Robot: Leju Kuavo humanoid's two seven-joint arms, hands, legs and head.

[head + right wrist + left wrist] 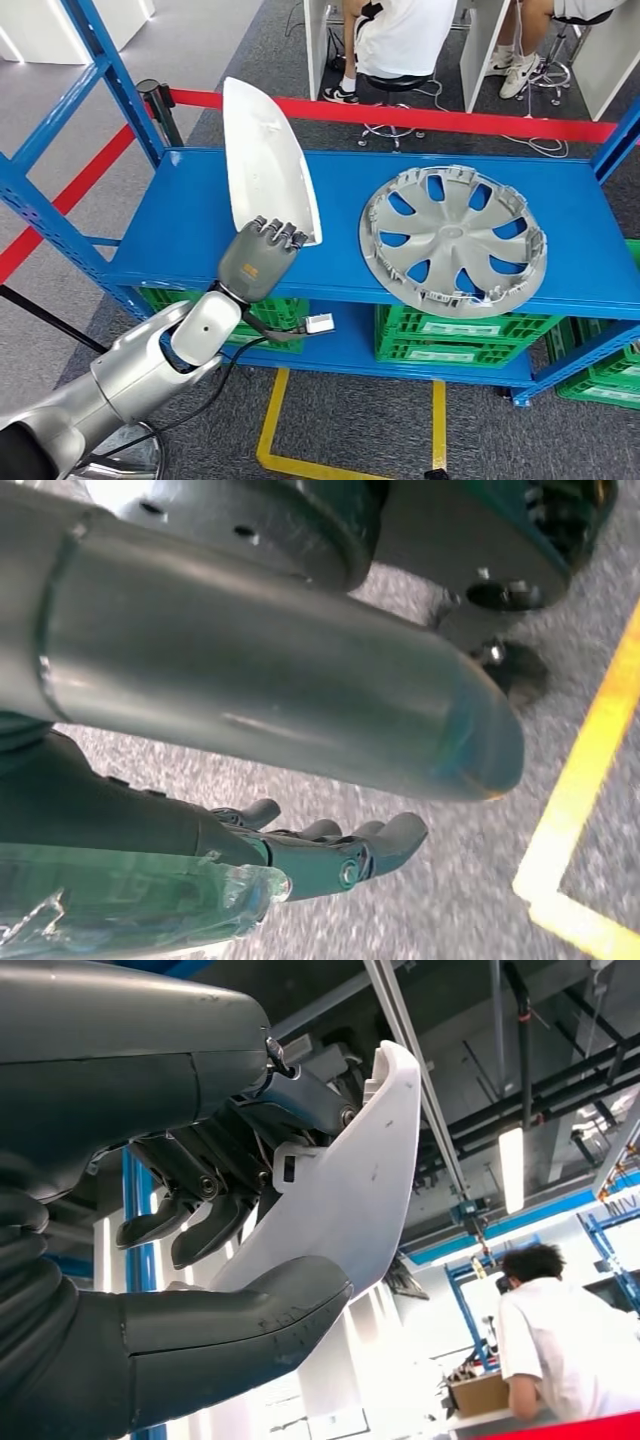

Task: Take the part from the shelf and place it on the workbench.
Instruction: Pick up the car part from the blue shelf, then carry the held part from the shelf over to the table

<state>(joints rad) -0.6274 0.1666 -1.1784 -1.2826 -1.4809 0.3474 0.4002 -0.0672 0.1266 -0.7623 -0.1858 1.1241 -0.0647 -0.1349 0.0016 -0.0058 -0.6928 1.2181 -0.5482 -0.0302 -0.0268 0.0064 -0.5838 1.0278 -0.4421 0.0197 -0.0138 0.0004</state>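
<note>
A white curved plastic part stands tilted up above the blue shelf. My left hand grips its lower edge, fingers over the near rim. In the left wrist view the white part sits between the thick thumb and the darker fingers. A grey wheel cover lies flat on the shelf to the right. My right hand hangs over the grey floor with its fingers stretched out and nothing in them.
Red barrier tape runs behind the shelf. Green crates sit on the lower level. A person sits on a stool beyond the tape. Yellow floor lines mark the ground in front. Blue uprights frame the shelf's left side.
</note>
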